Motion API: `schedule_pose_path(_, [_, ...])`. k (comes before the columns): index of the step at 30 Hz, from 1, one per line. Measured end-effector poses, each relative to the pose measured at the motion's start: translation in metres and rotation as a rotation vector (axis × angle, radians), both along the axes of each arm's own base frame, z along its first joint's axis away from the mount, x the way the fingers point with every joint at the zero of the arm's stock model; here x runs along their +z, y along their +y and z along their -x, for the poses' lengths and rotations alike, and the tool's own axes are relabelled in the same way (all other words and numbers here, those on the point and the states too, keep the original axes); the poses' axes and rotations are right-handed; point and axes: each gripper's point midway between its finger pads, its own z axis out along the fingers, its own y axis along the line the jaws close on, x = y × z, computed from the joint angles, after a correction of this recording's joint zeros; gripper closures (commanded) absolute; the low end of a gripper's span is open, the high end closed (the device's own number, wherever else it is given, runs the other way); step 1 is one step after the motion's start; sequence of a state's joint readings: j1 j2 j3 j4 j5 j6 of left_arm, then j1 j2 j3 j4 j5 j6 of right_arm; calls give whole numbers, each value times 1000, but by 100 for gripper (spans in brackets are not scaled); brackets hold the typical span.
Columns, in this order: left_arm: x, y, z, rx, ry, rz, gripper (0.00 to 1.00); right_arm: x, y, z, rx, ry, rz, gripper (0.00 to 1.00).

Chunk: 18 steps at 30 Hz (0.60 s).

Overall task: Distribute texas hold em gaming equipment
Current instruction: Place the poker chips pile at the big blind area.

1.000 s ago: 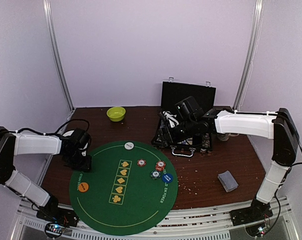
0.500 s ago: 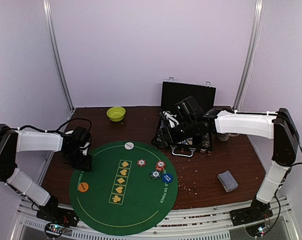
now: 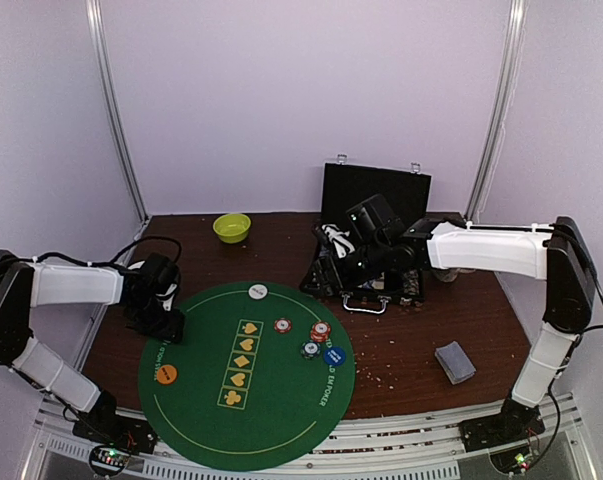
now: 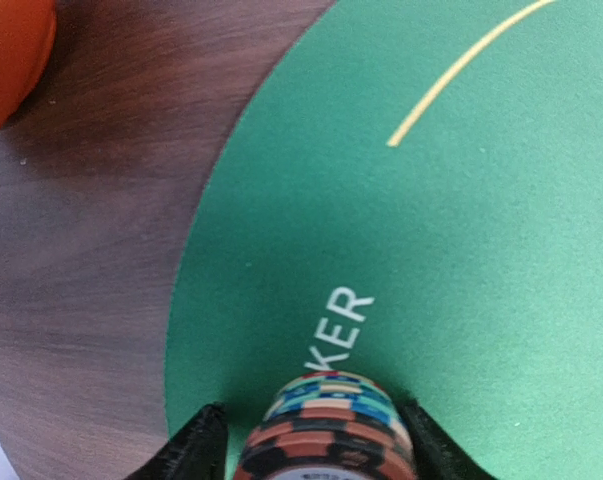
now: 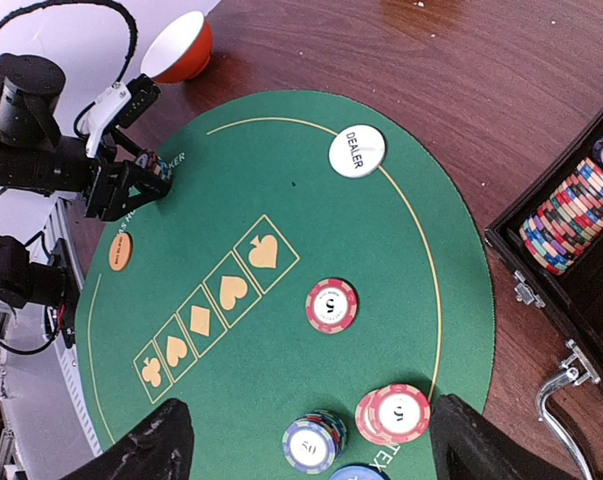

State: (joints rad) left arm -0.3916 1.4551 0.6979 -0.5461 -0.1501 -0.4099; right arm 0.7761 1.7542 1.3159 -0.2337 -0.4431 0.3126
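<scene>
Left gripper [image 3: 167, 326]: centre left of the overhead frame, at the left edge of the green mat [image 3: 281, 410]. Its jaws flank a stack of poker chips [image 4: 326, 430] standing on the mat; whether they grip it cannot be told. Orange button [image 3: 168, 374]: lower left of the mat. White dealer button [image 3: 258, 291]: the mat's top edge. Three chip piles [image 3: 320, 330] and a blue button [image 3: 332, 355]: mid-frame, close together. Right gripper [image 5: 311, 425]: jaws wide apart, empty, beside the open case [image 3: 376, 190]. Card deck [image 3: 454, 362]: lower right, on bare wood.
</scene>
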Motion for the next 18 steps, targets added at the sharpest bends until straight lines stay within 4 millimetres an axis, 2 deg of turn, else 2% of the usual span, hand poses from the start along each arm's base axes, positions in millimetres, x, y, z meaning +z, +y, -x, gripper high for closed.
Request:
schedule_pose_path(4, [2, 3, -1, -1, -8, -7, 24, -3, 10, 4, 3, -31, 38, 18])
schedule_pose_path(8, [4, -3, -6, -8, -27, 22, 19, -13, 26, 2, 0, -84, 94, 18])
schedule_pose_path(13, [15, -11, -9, -20, -59, 72, 17, -42, 49, -10, -11, -161, 210, 19])
schedule_pose_path(18, [40, -16, -17, -11, -133, 112, 16, -81, 67, -23, -12, -207, 355, 21])
